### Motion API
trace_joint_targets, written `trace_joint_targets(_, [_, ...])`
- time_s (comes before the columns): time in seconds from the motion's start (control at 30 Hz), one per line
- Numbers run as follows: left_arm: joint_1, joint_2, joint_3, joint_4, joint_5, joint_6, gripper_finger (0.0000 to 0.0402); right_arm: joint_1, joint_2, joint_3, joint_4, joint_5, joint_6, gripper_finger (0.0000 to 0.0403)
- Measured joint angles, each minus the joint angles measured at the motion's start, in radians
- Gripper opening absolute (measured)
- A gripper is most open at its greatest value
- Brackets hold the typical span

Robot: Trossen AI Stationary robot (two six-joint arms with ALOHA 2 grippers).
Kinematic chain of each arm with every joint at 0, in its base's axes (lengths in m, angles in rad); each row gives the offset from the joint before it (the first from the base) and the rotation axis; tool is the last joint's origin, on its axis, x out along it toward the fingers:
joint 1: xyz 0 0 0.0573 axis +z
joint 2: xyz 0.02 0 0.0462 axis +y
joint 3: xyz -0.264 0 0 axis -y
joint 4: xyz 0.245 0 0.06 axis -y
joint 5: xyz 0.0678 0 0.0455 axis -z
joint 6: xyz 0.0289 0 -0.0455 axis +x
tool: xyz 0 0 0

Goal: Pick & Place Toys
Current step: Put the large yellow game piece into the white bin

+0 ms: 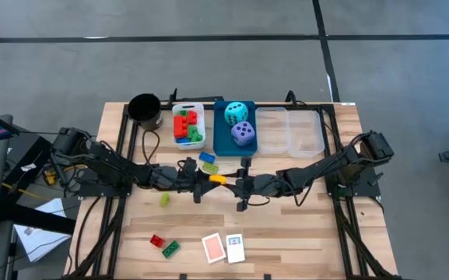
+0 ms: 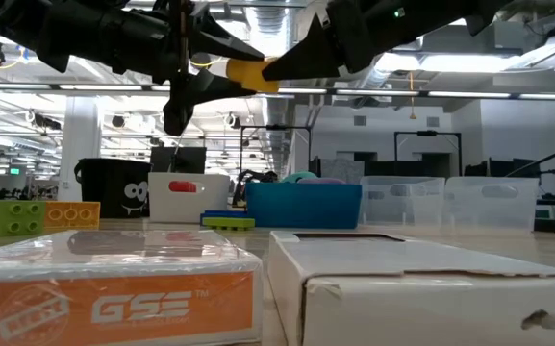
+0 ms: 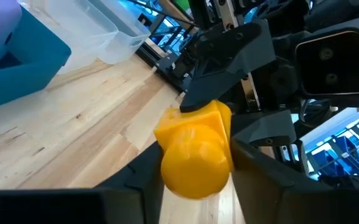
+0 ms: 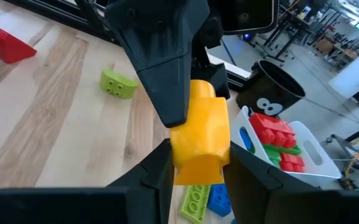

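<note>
Wooden worktop [image 1: 302, 233], both arms meet mid-air above its middle, in front of the blue bin [image 1: 226, 141]. Right end effector [image 1: 230, 182] pinches one end of the yellow brick [image 1: 218, 180]. Left end effector [image 1: 206, 181] has its fingers [image 3: 263, 168] narrowed around the other end, touching it. Brick is lifted off the worktop, between the two end effectors.
</note>
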Motion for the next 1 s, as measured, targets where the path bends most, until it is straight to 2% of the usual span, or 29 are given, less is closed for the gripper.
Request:
trace_joint_targets(0.3, [0.0,0.0,-0.002,-0.001,-0.002,0.019,0.0142,0.0,0.0,0.0,0.0,-0.008,0.014,0.0127])
trace_joint_targets(0.67, [0.0,0.005,-0.006,-0.043,-0.016,0.083,0.0133,0.012,-0.002,0.003,0.01,-0.023,0.058,0.0235])
trace_joint_targets(0.83, [0.0,0.004,-0.006,-0.052,-0.059,0.16,0.0133,0.04,-0.002,0.003,0.005,0.145,0.047,0.0254])
trace_joint_targets(1.0, [0.026,0.004,-0.005,-0.084,-0.266,0.31,0.0133,0.085,-0.002,0.003,0.005,0.313,0.0,0.0255])
